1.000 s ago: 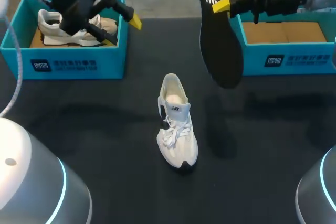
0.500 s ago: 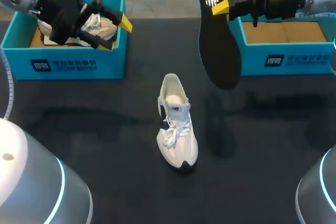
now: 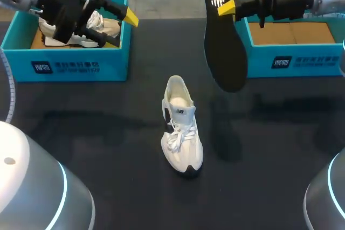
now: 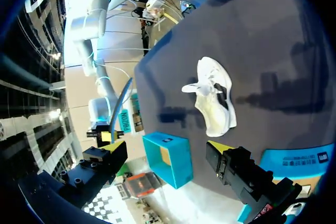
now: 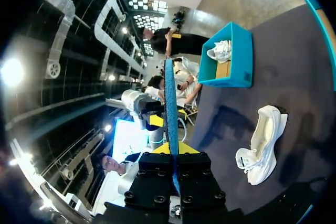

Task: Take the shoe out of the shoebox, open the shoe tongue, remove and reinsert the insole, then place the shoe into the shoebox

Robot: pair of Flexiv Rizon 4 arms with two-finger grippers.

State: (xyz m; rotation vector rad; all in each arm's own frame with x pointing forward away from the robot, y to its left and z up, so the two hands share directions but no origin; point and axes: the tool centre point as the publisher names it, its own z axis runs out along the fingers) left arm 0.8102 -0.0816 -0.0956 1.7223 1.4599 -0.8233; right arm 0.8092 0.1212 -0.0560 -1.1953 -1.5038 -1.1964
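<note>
A white shoe stands upright in the middle of the black table, toe toward me; it also shows in the wrist views. Its black insole hangs in the air to the shoe's right and further back. My right gripper is shut on the insole's upper end, and the right wrist view shows the insole edge-on between the fingers. My left gripper stands open and holds nothing above the right end of the left shoebox. Ahead of the left gripper lie the shoe and the right shoebox.
The teal left shoebox holds another pale shoe. At the back right, the teal right shoebox shows only its brown cardboard floor. Bare black tabletop lies around the standing shoe.
My left arm has barely moved over the left shoebox, still open. The right gripper and insole have barely moved. The shoe stays put.
</note>
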